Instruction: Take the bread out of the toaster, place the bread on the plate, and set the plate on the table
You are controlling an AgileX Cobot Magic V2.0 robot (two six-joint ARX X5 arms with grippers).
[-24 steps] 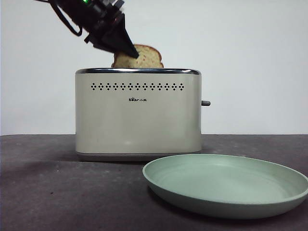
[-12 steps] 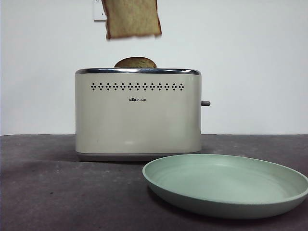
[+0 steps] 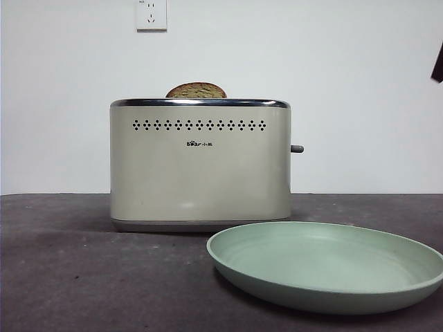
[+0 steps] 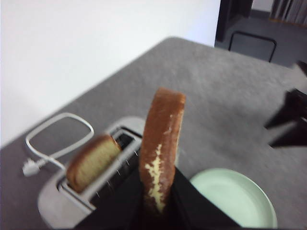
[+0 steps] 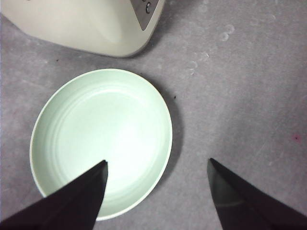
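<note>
My left gripper is shut on the bread, a brown-crusted slice seen edge-on, held high above the cream toaster. This bread is out of the front view. The toaster stands on the table, and only the rounded brown top of another slice shows in its slot. The mint-green plate lies on the table in front of the toaster, to the right. My right gripper hangs open above the plate, holding nothing.
A white power cord and plug lie on the table behind the toaster. A wall socket is on the white wall. The toaster's lever knob sticks out on the right. A black arm tip shows at the upper right edge.
The left gripper pulled the bread out of the toaster and carried it up out of the front view. A black arm tip has appeared at the upper right edge.
</note>
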